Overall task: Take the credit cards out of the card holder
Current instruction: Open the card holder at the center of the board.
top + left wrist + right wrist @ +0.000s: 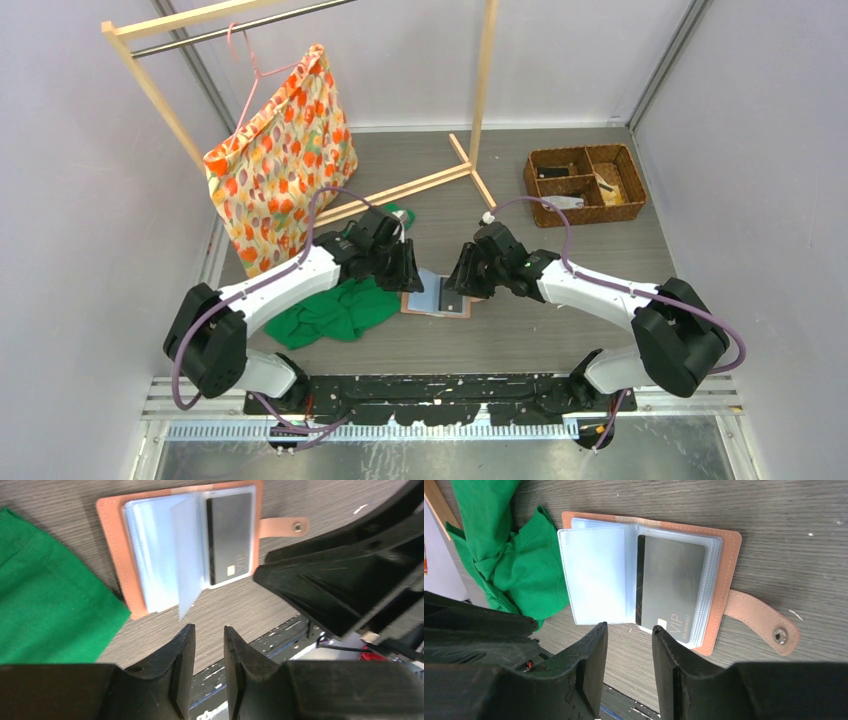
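Lying open and flat on the table (540,335), the holder (437,296) sits near the middle of the near edge, right between the two grippers. Its cover is salmon-pink with stitched borders, and a stack of pale blue see-through sleeves (594,580) fills the inside. One sleeve stands half-turned between the two sides. A dark grey card (671,585) marked "VIP" lies in the top sleeve on the tab side. The snap tab (764,622) sticks out flat from that side, its metal stud showing.

The left gripper (208,630) hovers just beside the holder's edge with only a narrow gap between its fingers (182,660). Nothing is between them and they touch nothing. The right gripper (629,627) hangs over the holder's opposite edge, its fingers (669,660) a little wider apart, also empty and clear of the sleeves. The two grippers point at each other across the holder, close together.

A crumpled green cloth (335,310) lies just left of the holder, under the left arm, its edge reaching the cover. Far left, a patterned bag (280,160) hangs on a wooden rack (480,90). A wicker basket (585,185) stands far right, well apart.
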Controlling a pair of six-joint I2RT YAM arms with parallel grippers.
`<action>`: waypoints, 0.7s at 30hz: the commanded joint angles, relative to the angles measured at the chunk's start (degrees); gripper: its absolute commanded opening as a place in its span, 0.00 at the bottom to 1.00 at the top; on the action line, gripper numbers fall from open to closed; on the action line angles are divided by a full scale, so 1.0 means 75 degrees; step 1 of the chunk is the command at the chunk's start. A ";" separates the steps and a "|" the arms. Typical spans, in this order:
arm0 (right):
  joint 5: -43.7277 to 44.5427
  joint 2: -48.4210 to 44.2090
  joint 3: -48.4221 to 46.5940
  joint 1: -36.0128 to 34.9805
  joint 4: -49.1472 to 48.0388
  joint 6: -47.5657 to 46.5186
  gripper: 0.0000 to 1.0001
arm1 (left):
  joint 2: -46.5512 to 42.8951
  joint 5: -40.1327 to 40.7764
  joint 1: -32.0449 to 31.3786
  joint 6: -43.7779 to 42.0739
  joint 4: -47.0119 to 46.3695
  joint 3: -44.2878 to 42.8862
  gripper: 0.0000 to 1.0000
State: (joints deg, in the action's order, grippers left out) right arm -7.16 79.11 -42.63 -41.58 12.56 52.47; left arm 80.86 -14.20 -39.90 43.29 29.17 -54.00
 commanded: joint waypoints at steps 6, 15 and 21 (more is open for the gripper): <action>0.0253 -0.0067 0.0068 -0.0050 -0.0264 0.0141 0.42 | -0.0024 -0.0739 -0.0126 0.0722 -0.1451 -0.0137 0.33; 0.0531 0.0122 -0.0040 0.0260 0.0018 -0.0050 0.27 | 0.1085 -0.0528 -0.0217 0.1343 -0.2506 0.0001 0.27; 0.0398 0.0539 -0.0062 0.0503 -0.0022 -0.0087 0.23 | 0.1270 -0.0333 -0.0229 0.1494 -0.2761 0.0283 0.32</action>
State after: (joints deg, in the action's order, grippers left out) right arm -5.04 81.82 -42.46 -38.37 12.49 52.60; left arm 90.17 -17.56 -41.30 53.28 12.40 -52.56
